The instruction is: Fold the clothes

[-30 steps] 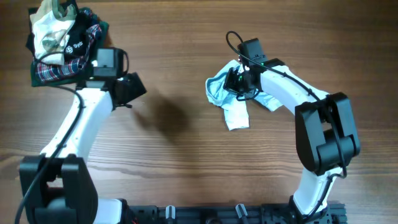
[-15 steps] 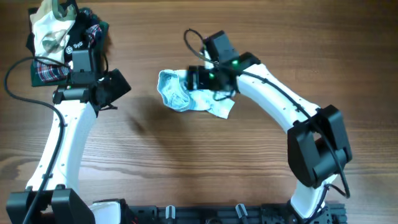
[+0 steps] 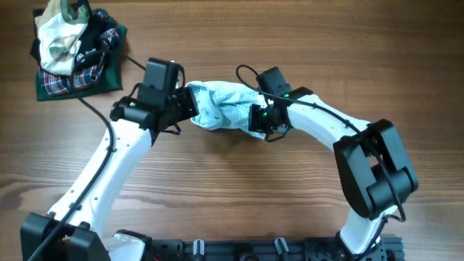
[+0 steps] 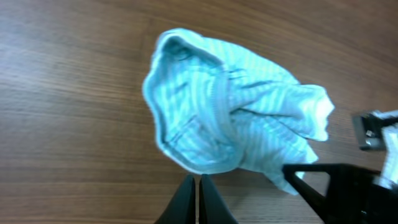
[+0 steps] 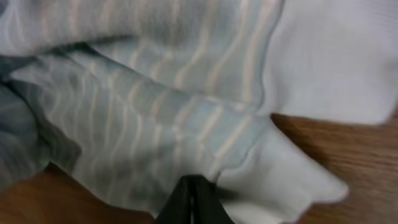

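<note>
Left gripper (image 4: 199,184), jaws together, sits just beside the crumpled pale blue-and-white thin garment (image 4: 230,118); right gripper (image 5: 193,186), also closed, meets its hem, probably to pull it flat.

In the upper left corner of the overhead view sits a heap: a green-and-red plaid cloth (image 3: 69,81) underneath, a black garment (image 3: 93,45) with a white logo on it, and a crumpled cream cloth (image 3: 56,36) on top. It lies on a brown wood-grain worktop (image 3: 217,188).
</note>
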Robot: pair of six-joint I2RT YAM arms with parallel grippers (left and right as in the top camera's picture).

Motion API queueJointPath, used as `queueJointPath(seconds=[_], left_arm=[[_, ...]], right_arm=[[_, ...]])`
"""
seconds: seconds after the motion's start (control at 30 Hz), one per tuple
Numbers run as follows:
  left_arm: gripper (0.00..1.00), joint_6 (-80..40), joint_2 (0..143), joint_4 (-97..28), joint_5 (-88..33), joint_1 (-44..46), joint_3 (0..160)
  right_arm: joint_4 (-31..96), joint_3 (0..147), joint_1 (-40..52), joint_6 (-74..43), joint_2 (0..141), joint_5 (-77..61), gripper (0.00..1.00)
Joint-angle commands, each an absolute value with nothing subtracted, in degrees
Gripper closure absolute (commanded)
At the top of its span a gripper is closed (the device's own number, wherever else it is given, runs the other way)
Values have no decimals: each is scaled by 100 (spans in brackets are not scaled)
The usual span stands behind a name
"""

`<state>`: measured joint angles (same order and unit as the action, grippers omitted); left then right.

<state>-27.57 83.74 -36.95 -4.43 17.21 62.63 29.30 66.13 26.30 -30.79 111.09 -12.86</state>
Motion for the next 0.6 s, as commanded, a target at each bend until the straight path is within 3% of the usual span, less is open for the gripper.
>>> queueJointPath(seconds=[0.0,0.1,0.23,0.57], left_arm=[[96,-3389,8381,-3599,-467,1999,6300],[92,-4401,8761,-3548,-495,2274,6300],[71,-4593,9557,-3022,-1111,2523,6300],[71,-4694,10289,-2731,-777,2541,6300]], right_arm=[[2692,6287,2637,-3208,11306,-1135,96],[2502,6287,2637,-3282,11382,-1142,96],[2502,6287,2637,-3277,11424,-1140,96],[2484,6287,2637,-3249,11424,-1142,96]])
